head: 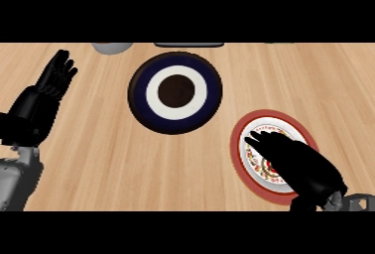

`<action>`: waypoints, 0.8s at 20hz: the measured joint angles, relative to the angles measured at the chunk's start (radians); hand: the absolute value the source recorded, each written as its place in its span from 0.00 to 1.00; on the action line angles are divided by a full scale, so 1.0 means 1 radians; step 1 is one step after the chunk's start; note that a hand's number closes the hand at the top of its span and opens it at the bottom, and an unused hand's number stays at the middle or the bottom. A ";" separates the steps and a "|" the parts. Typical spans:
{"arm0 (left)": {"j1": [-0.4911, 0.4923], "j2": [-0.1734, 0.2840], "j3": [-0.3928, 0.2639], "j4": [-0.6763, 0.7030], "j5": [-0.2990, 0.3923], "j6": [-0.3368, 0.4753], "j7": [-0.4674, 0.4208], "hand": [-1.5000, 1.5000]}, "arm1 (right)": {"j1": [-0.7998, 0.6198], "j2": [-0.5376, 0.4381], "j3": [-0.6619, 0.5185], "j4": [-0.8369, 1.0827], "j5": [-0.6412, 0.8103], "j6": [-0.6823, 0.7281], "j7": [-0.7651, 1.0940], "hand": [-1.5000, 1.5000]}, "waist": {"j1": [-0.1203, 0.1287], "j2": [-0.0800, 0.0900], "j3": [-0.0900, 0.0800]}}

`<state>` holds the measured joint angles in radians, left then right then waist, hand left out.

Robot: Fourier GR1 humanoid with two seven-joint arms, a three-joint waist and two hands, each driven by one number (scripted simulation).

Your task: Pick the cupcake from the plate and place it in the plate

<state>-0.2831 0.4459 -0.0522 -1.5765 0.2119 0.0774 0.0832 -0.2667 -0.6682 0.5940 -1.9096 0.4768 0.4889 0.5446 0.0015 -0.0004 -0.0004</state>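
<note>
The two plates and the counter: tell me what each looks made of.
Dark blue plate: probably glazed ceramic, given its smooth concentric navy, white and dark brown rings.
Red-rimmed plate: likely ceramic too, with a printed pattern on white; the right hand hides much of it.
Counter: light wood or wood-look laminate, going by the visible grain lines and matte finish.

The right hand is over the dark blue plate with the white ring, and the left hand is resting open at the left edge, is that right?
Not quite. The right hand is over the red-rimmed plate at the lower right, not the dark blue plate, which lies apart at the counter's middle. The head view shows this. The left hand does rest open at the left edge.
</note>
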 measured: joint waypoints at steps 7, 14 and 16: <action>0.010 -0.033 0.015 -0.020 -0.031 -0.019 0.017 0.50 | 0.019 0.045 -0.024 0.141 0.127 0.013 -0.067 0.00 | 0.001 0.000 0.000; 0.013 -0.047 0.060 -0.019 -0.048 -0.065 0.016 0.50 | 0.020 0.110 -0.055 0.297 0.230 0.009 -0.183 0.00 | 0.001 0.001 0.001; 0.001 -0.058 0.065 -0.007 -0.056 -0.070 0.017 0.50 | 0.007 0.123 -0.068 0.353 0.249 0.017 -0.226 0.00 | 0.001 0.001 0.001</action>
<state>-0.2820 0.3881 0.0127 -1.5836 0.1554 0.0073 0.1005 -0.2599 -0.5449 0.5260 -1.5568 0.7260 0.5056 0.3184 0.0024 0.0006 0.0002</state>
